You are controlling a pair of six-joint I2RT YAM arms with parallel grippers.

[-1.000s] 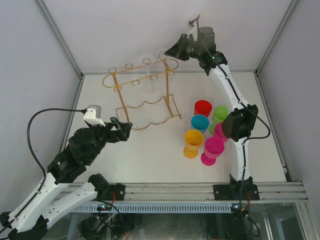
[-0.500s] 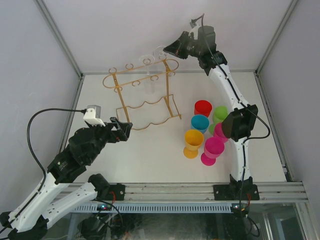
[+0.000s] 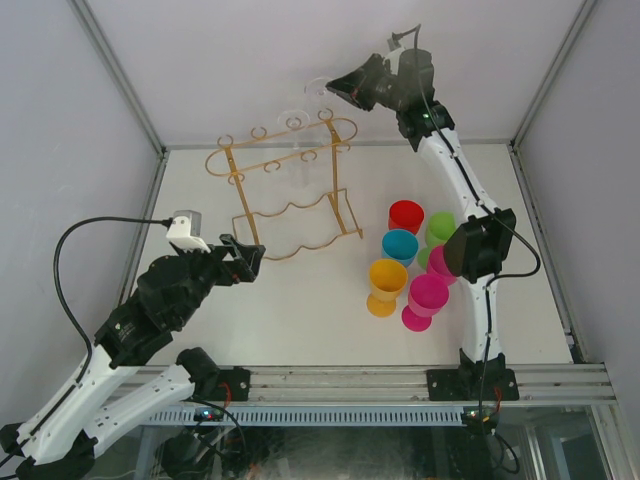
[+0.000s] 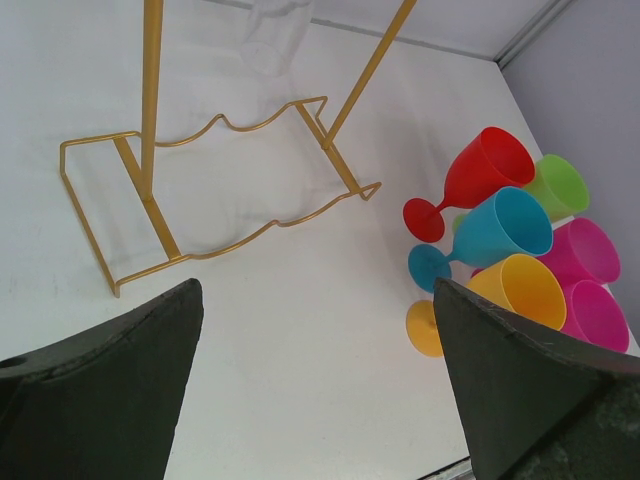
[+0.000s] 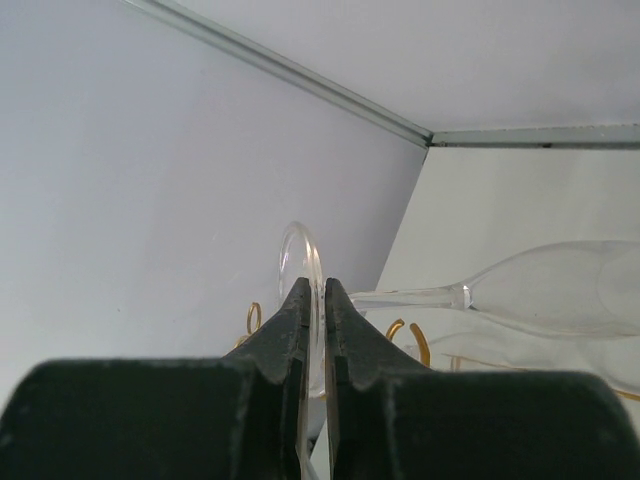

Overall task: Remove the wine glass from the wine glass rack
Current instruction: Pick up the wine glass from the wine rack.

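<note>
Jaws of the right gripper (image 5: 312, 292) pinch the foot of the wine glass (image 5: 560, 285), which is held upside down above the rack's (image 4: 152, 100) far top rail, seemingly clear of its loops. Left gripper (image 4: 315, 300): parted, empty, near the rack base. Step in hand: carrying away. Next: a steady transfer to the left gripper, avoiding the cups (image 3: 400, 245).

White table (image 3: 300, 310) — gold wine glass rack (image 4: 152, 100) left-ctr, six colored plastic goblets (image 3: 400, 244) clustered rt.
</note>
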